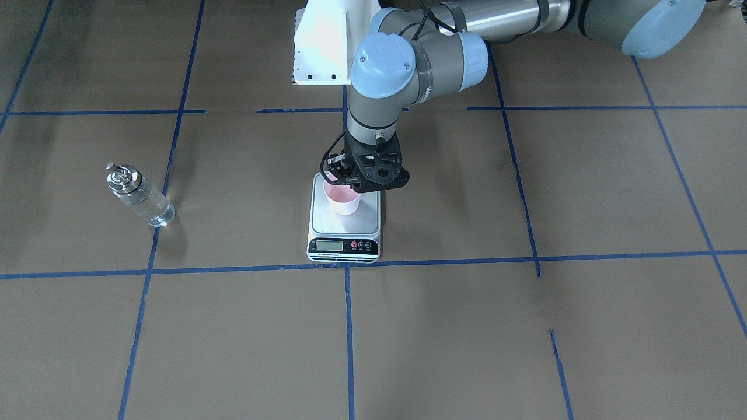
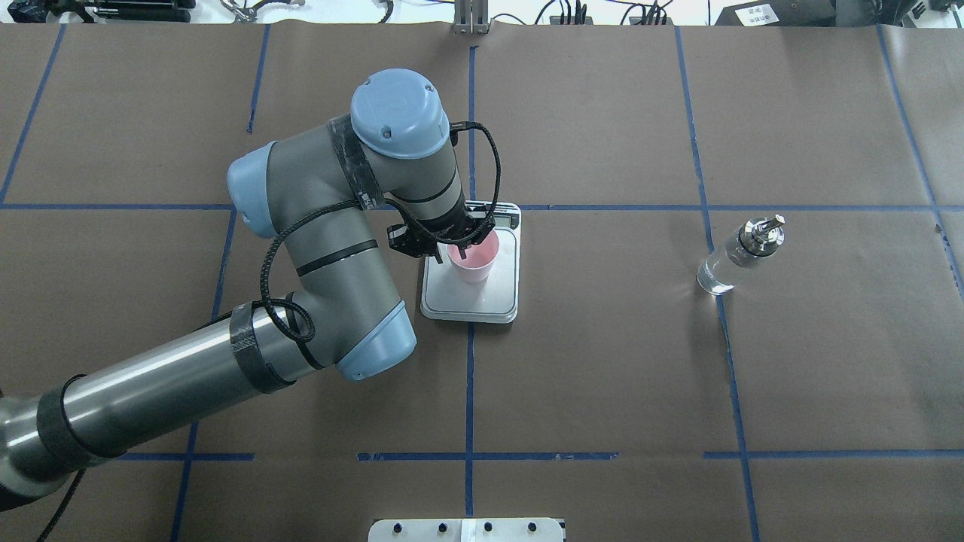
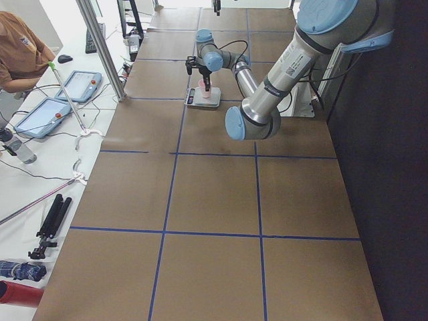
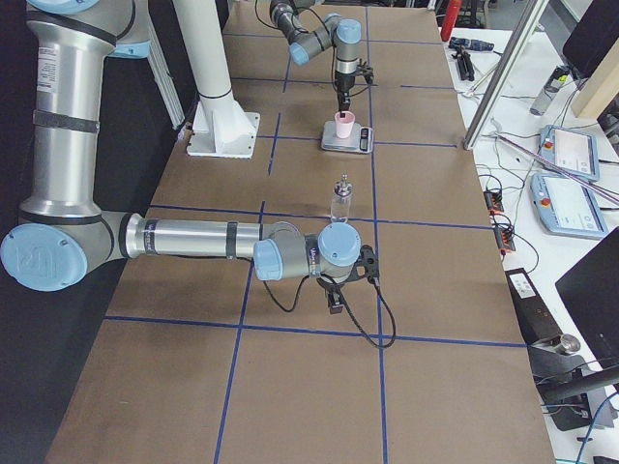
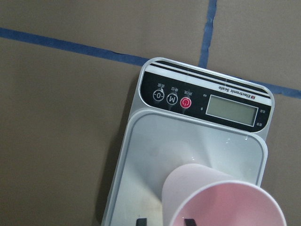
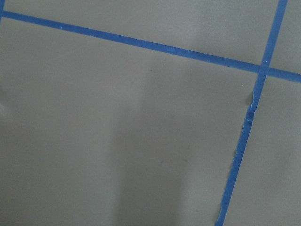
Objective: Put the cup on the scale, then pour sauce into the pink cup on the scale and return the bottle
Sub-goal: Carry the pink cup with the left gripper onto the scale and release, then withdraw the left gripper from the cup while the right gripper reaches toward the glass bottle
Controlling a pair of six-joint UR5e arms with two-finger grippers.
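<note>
The pink cup [image 1: 344, 201] stands upright on the steel plate of the scale [image 1: 327, 220] at the table's middle. It also shows in the overhead view [image 2: 473, 265] and the left wrist view [image 5: 221, 202]. My left gripper [image 5: 164, 221] points down at the cup's rim. One fingertip [image 5: 141, 221] is outside the wall and one inside, with a visible gap, so it looks open. The scale's display [image 5: 233, 109] is blank. The glass bottle [image 2: 736, 254] with clear sauce stands alone far on my right. My right gripper [image 4: 334, 302] hangs over bare table near the bottle [image 4: 340, 201]; I cannot tell its state.
Brown paper with blue tape lines [image 1: 348, 326] covers the table. The white robot base [image 1: 322, 46] stands behind the scale. My left arm's elbow [image 2: 324, 248] hangs over the table left of the scale. An operator [image 3: 20, 53] and tablets sit beyond the table's far edge.
</note>
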